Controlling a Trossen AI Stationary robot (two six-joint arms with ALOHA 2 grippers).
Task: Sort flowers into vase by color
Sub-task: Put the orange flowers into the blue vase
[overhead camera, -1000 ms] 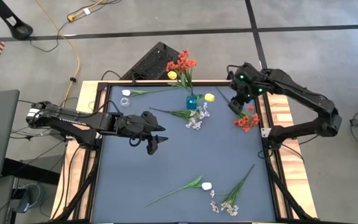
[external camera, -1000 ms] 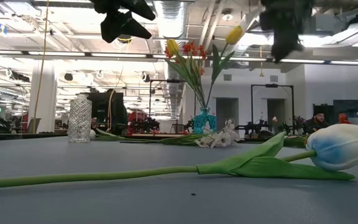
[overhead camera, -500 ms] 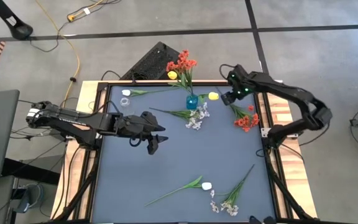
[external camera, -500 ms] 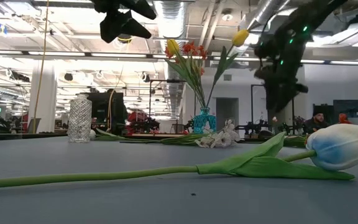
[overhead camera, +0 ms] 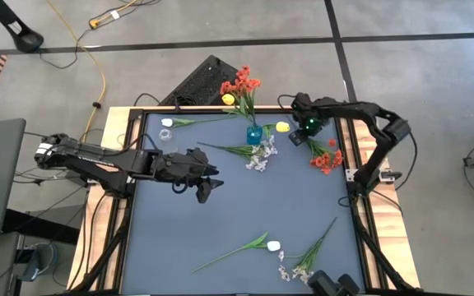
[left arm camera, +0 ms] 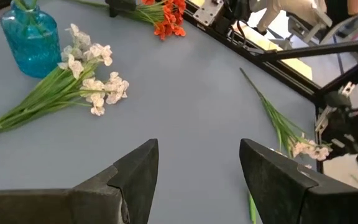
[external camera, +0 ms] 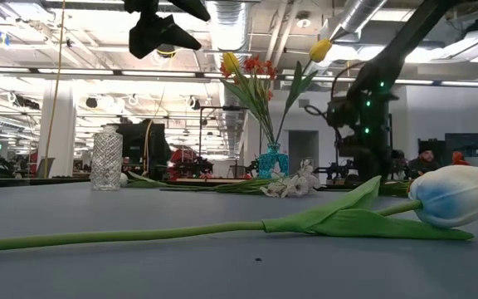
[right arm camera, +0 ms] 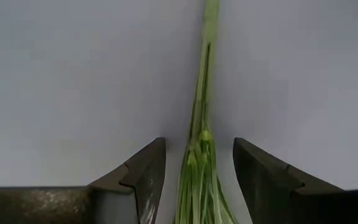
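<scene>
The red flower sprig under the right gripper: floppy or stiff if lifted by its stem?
Probably stiff: the stem between the open right gripper looks straight. The red flower sprig carries its blossoms at one end. It looks light.

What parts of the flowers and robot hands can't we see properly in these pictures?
- Right hand: the right wrist view shows a green stem between its open fingers, but its blossom lies outside the picture.
- Red flower: in the low view the white tulip hides its blossoms.
- Blue vase: from above, stems and blossoms cover its mouth, so the count inside is unclear.
- Left hand: the low view cuts it off at the top.
</scene>
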